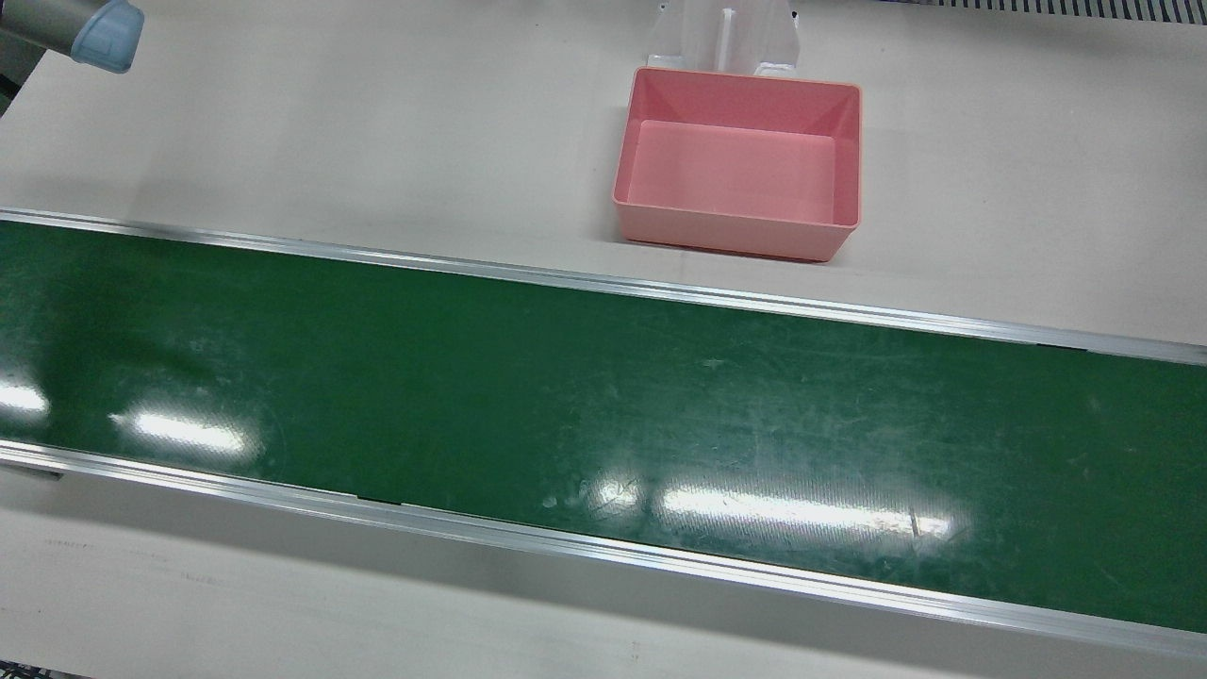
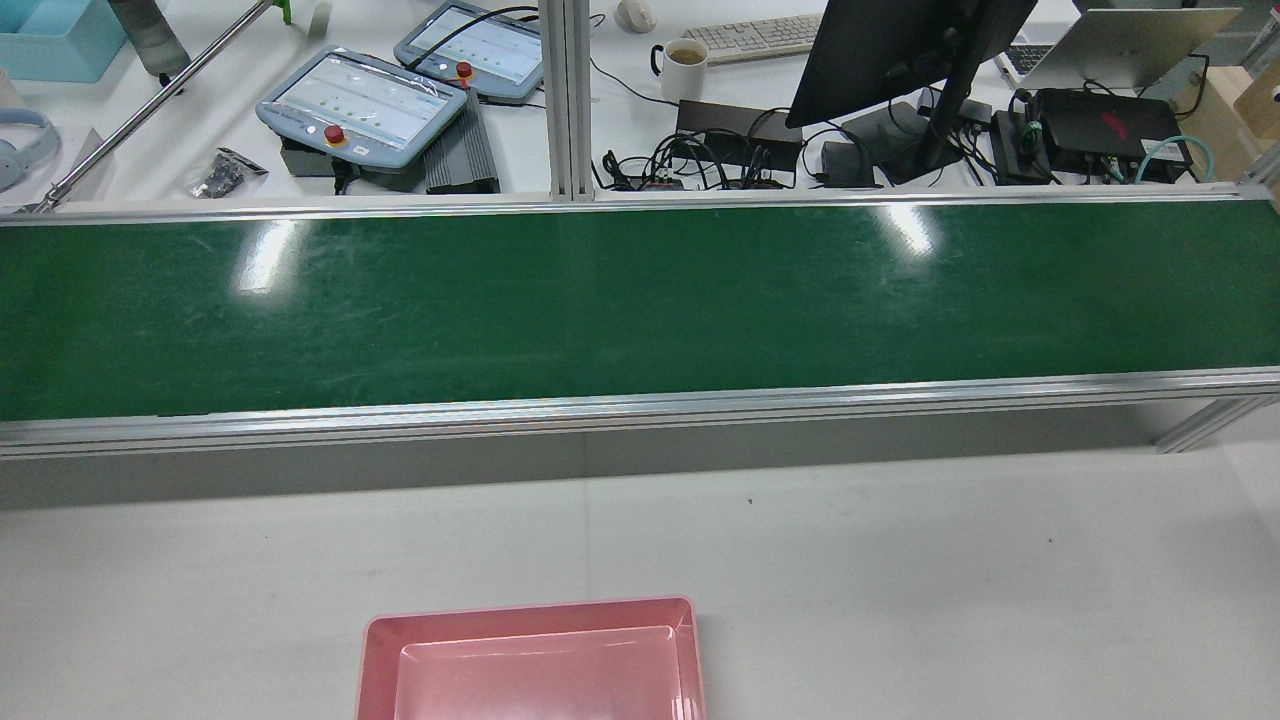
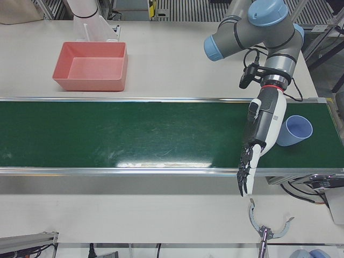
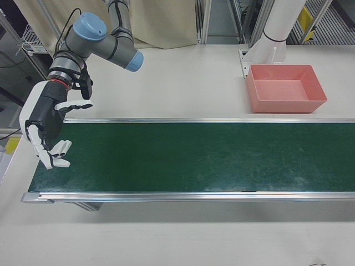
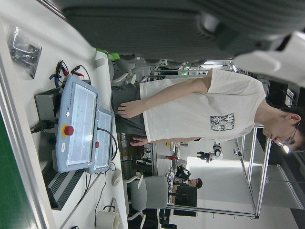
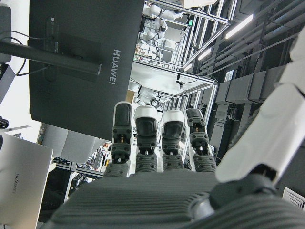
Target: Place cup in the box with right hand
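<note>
Across the middle of the pale surface (image 1: 283, 123), the long green conveyor belt (image 1: 566, 396) is running between its aluminium rails, its top lying bare in the front and rear views. Behind the belt, on the robot's side, the pink box (image 1: 740, 165) is sitting empty, just in front of a white pedestal (image 1: 726, 38). At one end of the belt, the right robot hand (image 4: 47, 130) is hanging from its arm with its fingers (image 4: 61, 148) loosely curled and apart, holding nothing. At the opposite end, the left robot hand (image 3: 258, 137) is pointing nearly level with its fingers (image 3: 244, 174) stretched out straight past the belt's near rail, also released. Just beside that left robot hand, the light blue cup (image 3: 293, 130) is standing upright on the belt's end, well apart from the right robot hand and the box.
</note>
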